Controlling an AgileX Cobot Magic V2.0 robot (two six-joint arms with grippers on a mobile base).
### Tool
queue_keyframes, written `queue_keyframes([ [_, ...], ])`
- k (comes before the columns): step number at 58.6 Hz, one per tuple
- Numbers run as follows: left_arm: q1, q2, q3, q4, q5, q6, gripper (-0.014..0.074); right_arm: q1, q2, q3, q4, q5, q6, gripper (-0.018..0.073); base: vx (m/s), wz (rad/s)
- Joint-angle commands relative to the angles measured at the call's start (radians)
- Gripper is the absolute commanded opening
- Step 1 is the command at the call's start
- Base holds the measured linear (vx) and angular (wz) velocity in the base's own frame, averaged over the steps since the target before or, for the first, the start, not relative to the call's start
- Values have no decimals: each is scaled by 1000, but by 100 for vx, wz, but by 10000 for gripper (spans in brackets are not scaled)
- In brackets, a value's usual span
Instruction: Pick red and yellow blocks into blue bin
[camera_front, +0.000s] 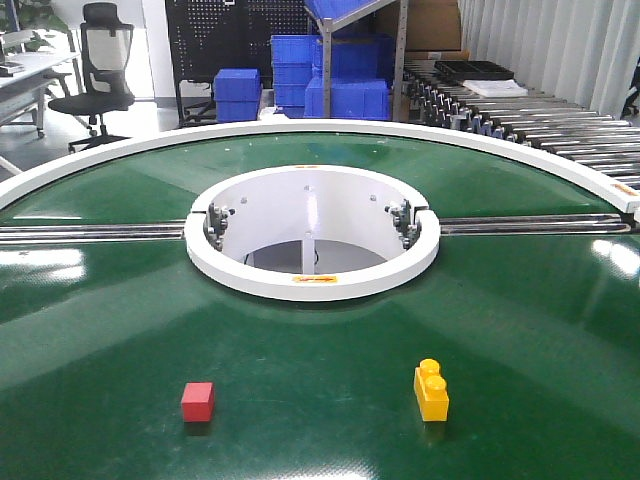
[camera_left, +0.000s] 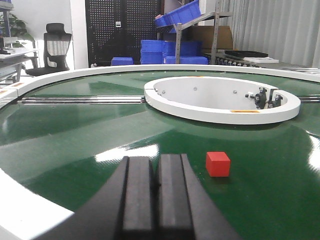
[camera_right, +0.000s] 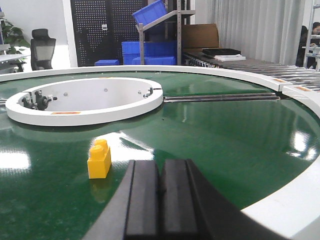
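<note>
The red cube (camera_front: 198, 400) sits on the green belt at the front left; it also shows in the left wrist view (camera_left: 218, 164), ahead and to the right of my left gripper (camera_left: 155, 162), which is shut and empty. The yellow studded brick (camera_front: 431, 391) sits at the front right; it also shows in the right wrist view (camera_right: 99, 159), ahead and to the left of my right gripper (camera_right: 160, 166), which is shut and empty. Neither gripper shows in the front view. The blue bin for the blocks is out of view.
A raised white ring (camera_front: 312, 275) surrounds a round opening in the middle of the green belt (camera_front: 320, 340). A white outer rim (camera_right: 280, 205) runs close by my right gripper. Blue crates (camera_front: 330, 75), a shelf and a roller conveyor (camera_front: 520, 115) stand beyond the table.
</note>
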Motion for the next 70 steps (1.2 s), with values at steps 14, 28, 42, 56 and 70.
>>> queue_keyframes([
  [14, 0, -16, -17, -5, -84, -8, 2, 1, -11, 6, -10, -85, -8, -11, 0, 0],
  [28, 0, -16, -17, -5, -84, -8, 2, 1, -11, 6, -10, -85, -8, -11, 0, 0],
  [42, 0, -16, -27, -5, -198, -7, 2, 1, -11, -3, -36, -238, -28, -11, 0, 0],
  [56, 0, -14, -287, -5, -98, -8, 2, 1, 37, -261, -45, -142, -27, -11, 0, 0],
  [70, 0, 138, -621, -4, 251, -6, 2, 1, 280, -596, -47, 215, -81, -11, 0, 0],
])
